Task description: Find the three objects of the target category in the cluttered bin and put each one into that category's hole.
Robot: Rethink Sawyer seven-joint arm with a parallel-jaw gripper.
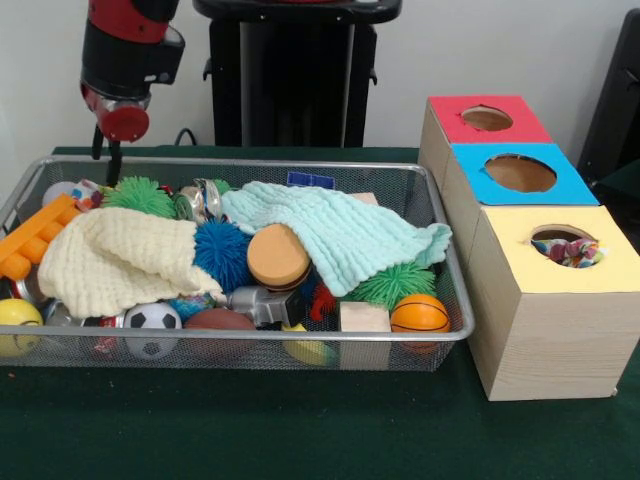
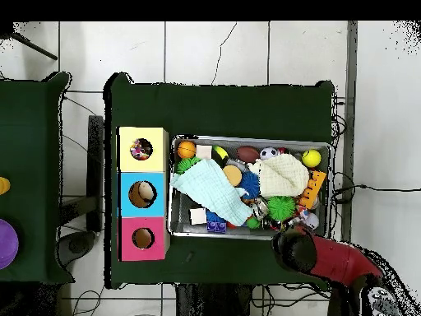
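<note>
Polka-dot bundles (image 1: 566,250) fill the yellow hole (image 1: 545,235); count unclear.

1 wire bin (image 1: 440,335), 2 knitted cloths (image 1: 115,258), 3 spiky pom balls (image 1: 222,252), 1 wooden box (image 1: 545,330) with 3 holes (image 1: 487,118), 1 polka-dot bundle (image 1: 568,250) visible.

The table (image 1: 250,430) has a dark green cover. Two things stand directly on it. The wire mesh bin (image 1: 300,345) is on one side, full of toys and cloths. The wooden box (image 1: 545,340) stands just beside the bin's short end, with three holes in a row: red, blue and yellow (image 1: 565,247). The cover in front of both is bare.
</note>
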